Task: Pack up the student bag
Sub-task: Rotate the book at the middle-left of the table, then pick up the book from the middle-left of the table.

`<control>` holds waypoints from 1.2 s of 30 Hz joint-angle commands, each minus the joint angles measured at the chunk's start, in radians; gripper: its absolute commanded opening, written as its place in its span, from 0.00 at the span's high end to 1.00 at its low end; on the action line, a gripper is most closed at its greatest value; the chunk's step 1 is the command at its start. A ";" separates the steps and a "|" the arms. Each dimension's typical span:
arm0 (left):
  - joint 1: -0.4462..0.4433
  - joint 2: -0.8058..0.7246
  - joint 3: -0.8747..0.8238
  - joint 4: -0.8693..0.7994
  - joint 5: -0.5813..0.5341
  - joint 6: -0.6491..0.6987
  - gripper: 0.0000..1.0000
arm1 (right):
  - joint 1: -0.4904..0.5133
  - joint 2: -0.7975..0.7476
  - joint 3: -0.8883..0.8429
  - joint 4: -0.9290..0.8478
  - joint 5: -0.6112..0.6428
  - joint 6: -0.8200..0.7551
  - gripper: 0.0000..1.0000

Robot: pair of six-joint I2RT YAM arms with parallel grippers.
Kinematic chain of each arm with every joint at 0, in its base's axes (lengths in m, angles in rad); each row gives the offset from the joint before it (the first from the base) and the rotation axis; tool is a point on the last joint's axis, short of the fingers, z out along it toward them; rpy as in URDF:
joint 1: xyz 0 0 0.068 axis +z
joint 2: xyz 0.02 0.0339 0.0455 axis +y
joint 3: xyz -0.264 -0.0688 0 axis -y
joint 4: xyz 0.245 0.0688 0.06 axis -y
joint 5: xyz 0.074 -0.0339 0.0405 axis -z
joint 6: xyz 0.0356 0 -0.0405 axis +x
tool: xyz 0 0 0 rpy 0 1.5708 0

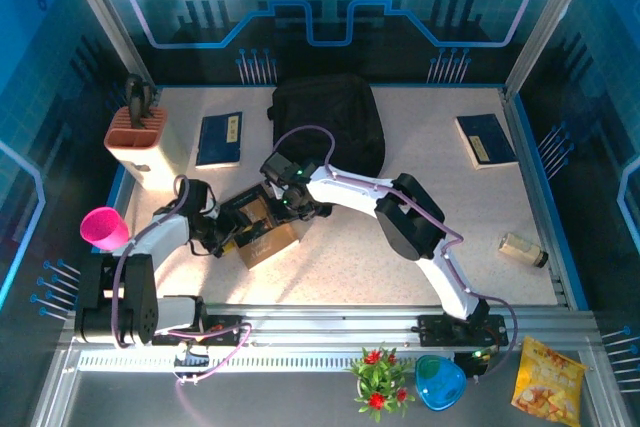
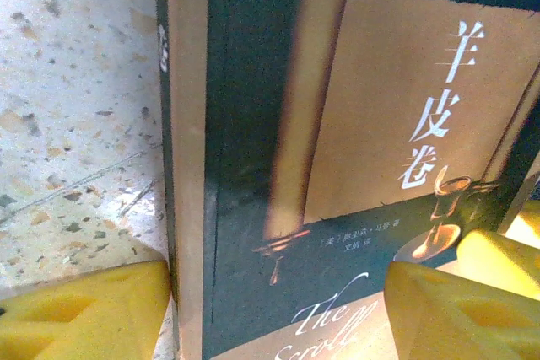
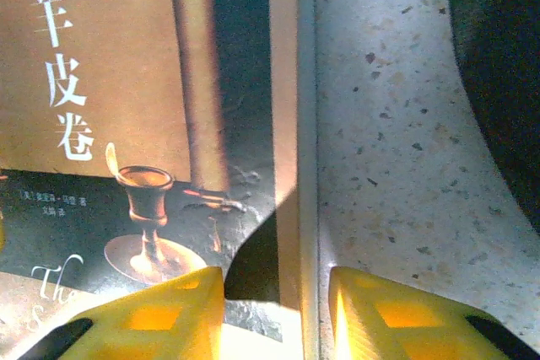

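two arms converge on one book (image 1: 262,230) lying flat on the table (image 1: 430,162), left of centre and near the front. brown and dark cover, chinese title, a goblet printed on it.

left gripper (image 2: 278,284): spread wide. one yellow finger (image 2: 84,314) sits on the table just outside the spine, the other (image 2: 456,297) over the cover. the spine edge lies between them. nothing pinched.

right gripper (image 3: 274,288): also apart, narrower gap. one finger (image 3: 160,314) over the cover, the other (image 3: 405,314) over bare table, the opposite long edge between them. no pinch here either.

reading: each arm takes one long side, likely so the flat book can be squeezed or tipped up from both edges. a thin book lying flush offers little to a single gripper.

the student bag (image 1: 325,122) lies at the back of the table, centre, well behind the book and apart from it. cannot tell whether a zip is open. the right arm reaches across just in front of it.

other items untouched: a blue book (image 1: 220,139) left of the bag, another blue book (image 1: 487,139) far right, a pen holder (image 1: 140,142) at left, a pink cup (image 1: 105,229), a small bottle (image 1: 522,249).

judgement: packing barely begun. next need is a firm hold on the book without it sliding. risk: it skates away or the cover creases.
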 commanded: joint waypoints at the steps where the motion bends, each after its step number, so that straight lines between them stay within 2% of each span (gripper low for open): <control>1: 0.002 0.038 -0.015 0.014 0.037 -0.011 0.28 | -0.013 0.026 -0.019 -0.023 -0.017 0.014 0.64; 5: 0.002 0.065 -0.004 0.064 0.131 0.003 0.30 | -0.014 0.035 -0.021 -0.029 -0.020 0.018 0.66; 7: 0.002 0.060 0.004 0.088 0.202 0.014 0.34 | -0.015 0.040 -0.017 -0.037 -0.018 0.023 0.68; 14: -0.024 -0.144 0.022 0.106 0.335 -0.018 0.47 | -0.038 0.057 -0.027 -0.051 -0.014 0.065 0.73; 18: -0.035 -0.221 -0.016 0.206 0.389 -0.102 0.51 | -0.047 0.065 -0.035 -0.049 -0.014 0.087 0.76; 24: -0.046 -0.192 -0.074 0.315 0.360 -0.173 0.56 | -0.054 0.092 -0.034 -0.065 -0.005 0.096 0.80; 32: -0.053 -0.087 -0.057 0.311 0.299 -0.174 0.65 | -0.057 0.089 -0.046 -0.059 0.001 0.099 0.80; 36: -0.054 -0.097 -0.021 0.226 0.229 -0.145 0.76 | -0.059 0.030 -0.056 -0.014 -0.029 0.093 0.77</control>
